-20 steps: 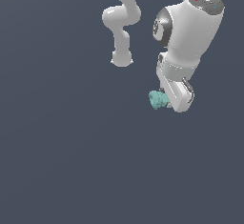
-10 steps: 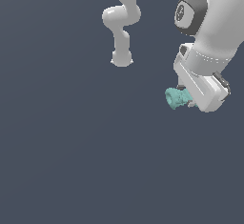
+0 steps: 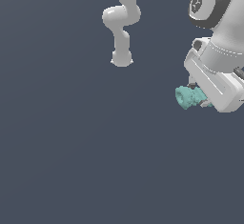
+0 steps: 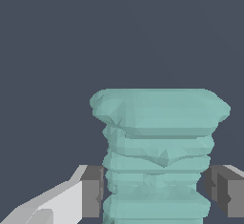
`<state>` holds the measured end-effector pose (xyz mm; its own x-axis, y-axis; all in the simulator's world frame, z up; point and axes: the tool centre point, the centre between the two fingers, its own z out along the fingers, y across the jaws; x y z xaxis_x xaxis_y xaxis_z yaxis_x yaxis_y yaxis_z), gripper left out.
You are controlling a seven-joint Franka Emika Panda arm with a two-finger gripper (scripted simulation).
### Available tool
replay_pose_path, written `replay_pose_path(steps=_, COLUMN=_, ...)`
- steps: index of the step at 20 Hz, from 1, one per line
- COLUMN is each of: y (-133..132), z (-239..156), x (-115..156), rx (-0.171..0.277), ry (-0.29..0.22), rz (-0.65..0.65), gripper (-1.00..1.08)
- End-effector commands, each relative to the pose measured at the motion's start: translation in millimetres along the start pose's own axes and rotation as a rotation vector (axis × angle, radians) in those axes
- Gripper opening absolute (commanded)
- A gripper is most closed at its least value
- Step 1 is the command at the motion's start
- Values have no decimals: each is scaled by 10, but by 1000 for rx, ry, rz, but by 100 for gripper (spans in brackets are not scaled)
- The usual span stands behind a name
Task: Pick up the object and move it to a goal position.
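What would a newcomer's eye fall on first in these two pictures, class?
The teal lumpy object fills the wrist view, a ridged stack with a wide cap, sitting between the two grey fingertips. In the exterior view the same object juts from the end effector at the exterior view's right, under the bulky white arm, against a plain dark grey background.

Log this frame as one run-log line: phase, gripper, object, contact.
phase: carry | gripper: shut on teal object | object: held between both pads, off the ground | goal: no marker visible
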<state>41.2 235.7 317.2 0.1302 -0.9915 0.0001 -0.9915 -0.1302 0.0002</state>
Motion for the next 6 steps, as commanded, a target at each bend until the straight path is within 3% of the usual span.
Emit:
replay_pose_path(steps=1, y=-26, z=-31, x=-24, rx=0, ry=0, rz=0, gripper=-100)
replay_pose_path(steps=6, y=-43, z=-49, x=-42, rx=0, ry=0, rz=0, gripper=-100)
